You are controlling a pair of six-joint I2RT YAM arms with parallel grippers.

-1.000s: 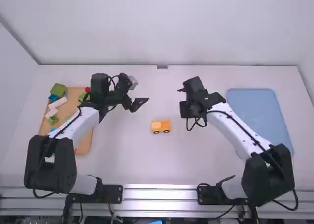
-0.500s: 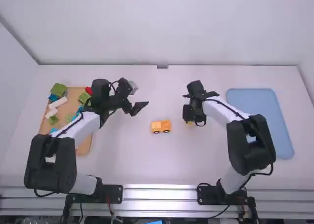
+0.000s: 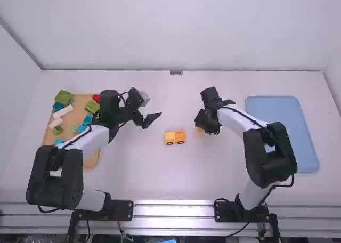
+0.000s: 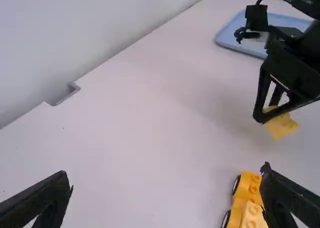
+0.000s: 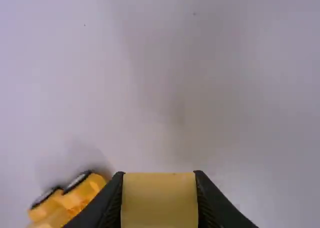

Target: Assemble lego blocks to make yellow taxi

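In the high view, the taxi base (image 3: pixel 175 137), a small wheeled yellow build, stands on the desk (image 3: pixel 138 168); the yellow block (image 3: pixel 200 131) is just to its right, at the right end effector (image 3: pixel 201 124). The left end effector (image 3: pixel 152 120) is beyond the base and to its left, fingers wide apart, nothing between them. In the left wrist view, the block juts out below the right fingers, near the base, the two apart. In the right wrist view, those fingers are closed on opposite sides of the block, with the base beside it. The block is probably light, stiff plastic, hard to crush but smooth enough to twist, so this grip on opposite faces seems right. The base likely rolls when nudged; gripping it low across its sides, clear of the studs, should steady it for pressing.
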